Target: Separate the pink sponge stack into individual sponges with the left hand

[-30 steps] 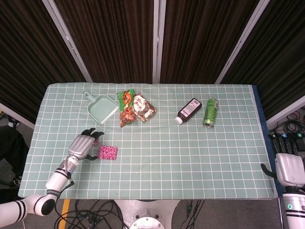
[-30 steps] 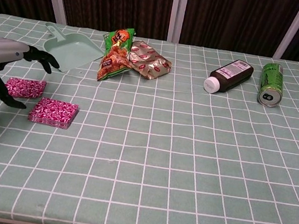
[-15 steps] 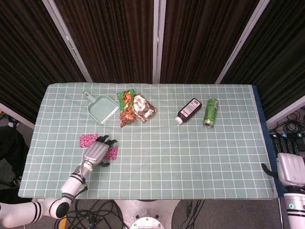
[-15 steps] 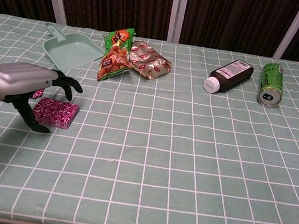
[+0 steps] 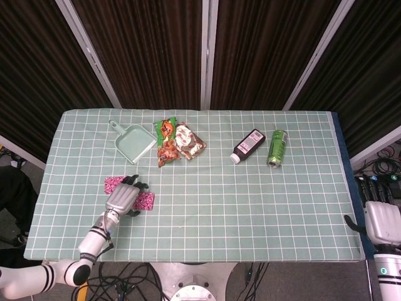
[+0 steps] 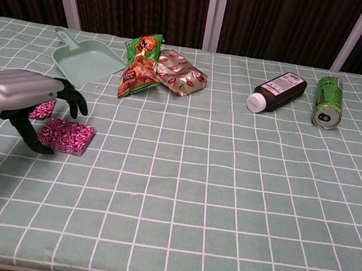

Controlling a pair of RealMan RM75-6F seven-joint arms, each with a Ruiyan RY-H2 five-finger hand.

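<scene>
Dark curtains hang behind the tabletop (image 5: 250, 207), which is covered in a green checked cloth. Near its front left part the left robot hand (image 5: 123, 199) hovers over the pink sponges, fingers spread and curved downward, grasping nothing that either view shows. In the chest view the thumb (image 6: 31, 136) reaches down beside the near-left edge of the sponge stack (image 6: 66, 136), while the other fingers arch above its far side; whether any fingertip actually touches the stack cannot be told. A separated pink sponge (image 5: 113, 184) lies flat just beyond and to the left of the hand.

From the head view that single sponge shows almost whole, and the stack peeks out only at the hand's right side. From the chest view the reverse holds: the stack is plainly seen, the single sponge mostly hidden behind the hand. Only the head view shows the right robot hand (image 5: 380, 222), off the tabletop at the far right; its fingers are not clear enough to judge.
</scene>
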